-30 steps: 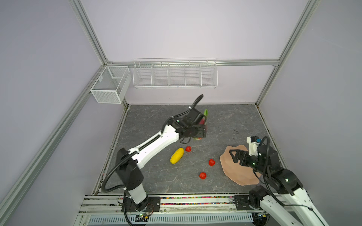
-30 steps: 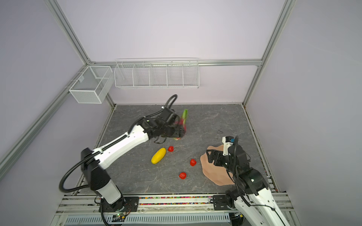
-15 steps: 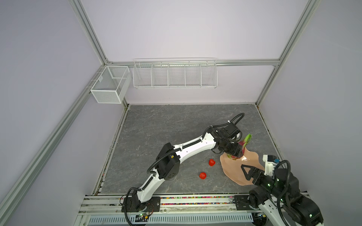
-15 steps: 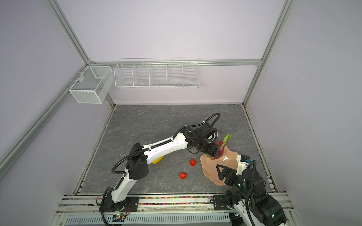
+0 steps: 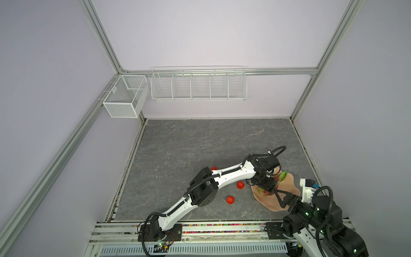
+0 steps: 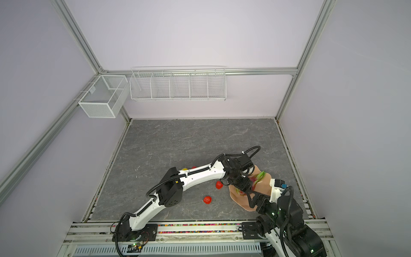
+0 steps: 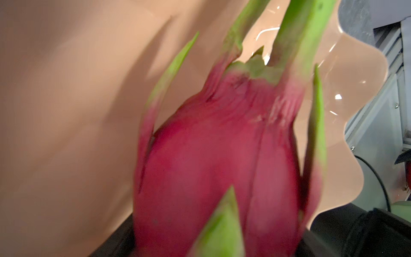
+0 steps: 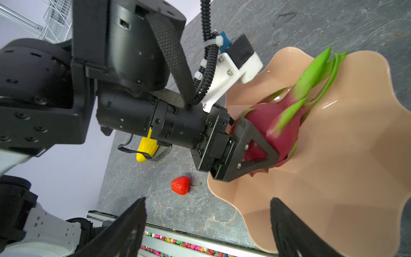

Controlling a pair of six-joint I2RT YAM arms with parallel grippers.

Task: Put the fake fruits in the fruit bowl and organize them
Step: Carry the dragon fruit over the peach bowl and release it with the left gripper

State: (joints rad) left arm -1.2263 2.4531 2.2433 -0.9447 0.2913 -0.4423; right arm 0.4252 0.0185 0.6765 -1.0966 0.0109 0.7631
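Since the left arm (image 5: 231, 174) hung well left of the fruit bowl (image 8: 333, 178) a second ago, it has swung across to it, carrying the dragon fruit (image 8: 280, 124) along. Meaning: first fruit nearly delivered; only the release looks outstanding.

Left of the bowl, on the table (image 5: 200, 144): yellow fruit (image 8: 146, 148) and three red berries (image 5: 230, 199), none moved. One berry is half hidden behind the arm, two lie near the bowl's left rim. Four pieces still to fetch.

Left arm stretched long, elbow raised, wrist bent down over the bowl's left rim. Left tool (image 8: 270, 146) clenched on the fruit's magenta body; green scales point toward the bowl's far side. Fruit sits low inside the bowl; whether it touches the floor, cannot tell.

Right arm (image 5: 320, 209) has pulled back from above the bowl to its near edge. Right tool (image 8: 208, 200) spread wide, empty, aimed in over the near rim.
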